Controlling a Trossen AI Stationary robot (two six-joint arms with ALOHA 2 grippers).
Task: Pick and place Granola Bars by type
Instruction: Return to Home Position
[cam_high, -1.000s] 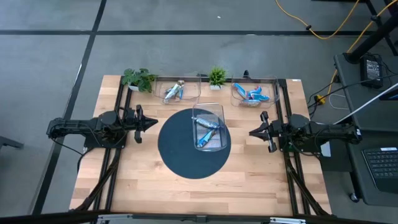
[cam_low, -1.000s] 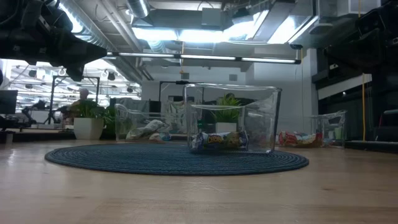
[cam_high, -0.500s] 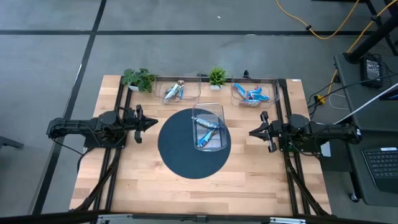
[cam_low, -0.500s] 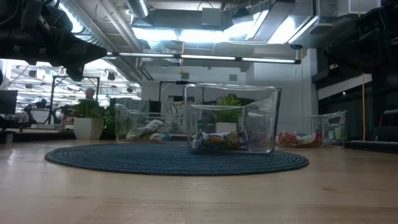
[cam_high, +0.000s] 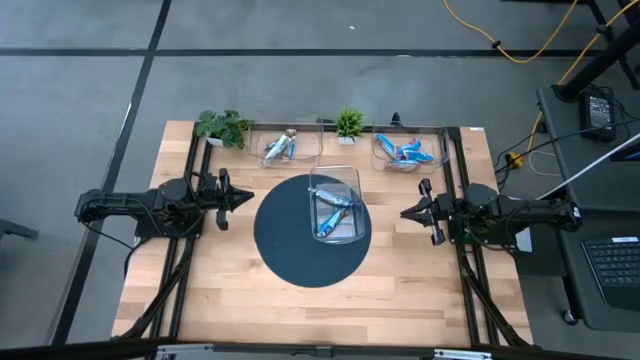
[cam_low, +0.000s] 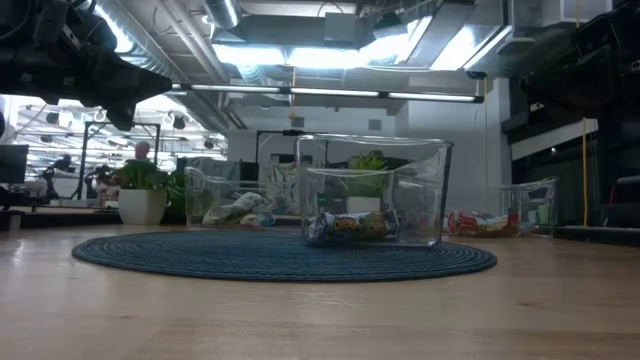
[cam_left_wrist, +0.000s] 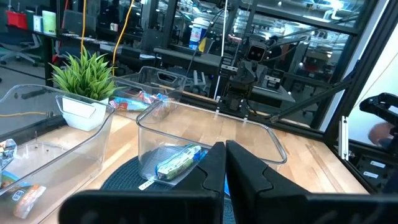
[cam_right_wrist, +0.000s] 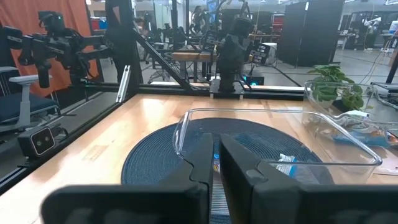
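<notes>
Two blue granola bars (cam_high: 333, 210) lie in a clear bin (cam_high: 352, 180) that stands on a round dark mat (cam_high: 285, 240) at the table's middle; they also show in the low view (cam_low: 348, 226) and in both wrist views (cam_left_wrist: 180, 160) (cam_right_wrist: 287, 163). The far left bin holds a few blue and silvery bars (cam_high: 281, 147), and the far right bin holds blue and red ones (cam_high: 405, 151). My left gripper (cam_high: 245, 197) (cam_left_wrist: 225, 171) hovers left of the mat, shut and empty. My right gripper (cam_high: 405, 212) (cam_right_wrist: 216, 165) hovers right of the mat, shut and empty.
Two small potted plants (cam_high: 222, 127) (cam_high: 349, 123) stand at the far edge beside the far bins. Dark rails (cam_high: 190, 160) (cam_high: 458, 160) run along the table's left and right sides. Bare wood (cam_high: 320, 310) lies on the near side of the mat.
</notes>
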